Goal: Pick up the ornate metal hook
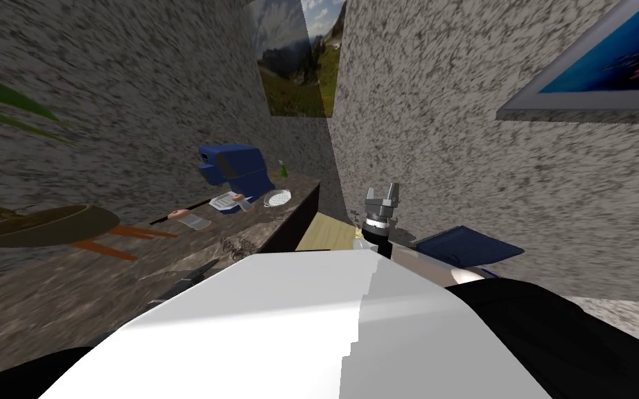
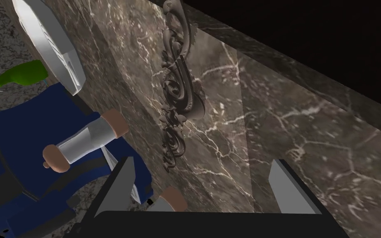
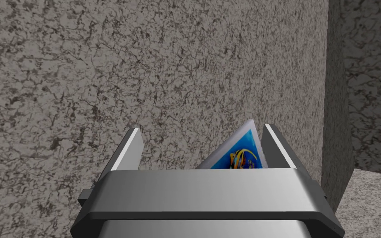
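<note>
The ornate hook (image 2: 177, 91) is a dark grey, scroll-carved piece lying flat on the dark veined marble counter (image 2: 301, 136). It runs lengthwise away from my left gripper (image 2: 204, 186), its near end just ahead of the fingers and a little to one side of the gap. That gripper is open with nothing between its fingers, hovering close over the counter. My right gripper (image 1: 383, 197) is raised beside the speckled wall, right of the counter's end, fingers open and empty (image 3: 202, 148).
Beside the hook lie a grey cylinder with tan ends (image 2: 86, 138), a blue appliance (image 1: 235, 170), a green spray bottle (image 2: 20, 74) and a white strainer (image 1: 278, 199). A brown bowl (image 1: 41, 225) sits at the counter's near left. Past the counter's edge is a black area (image 2: 330, 49).
</note>
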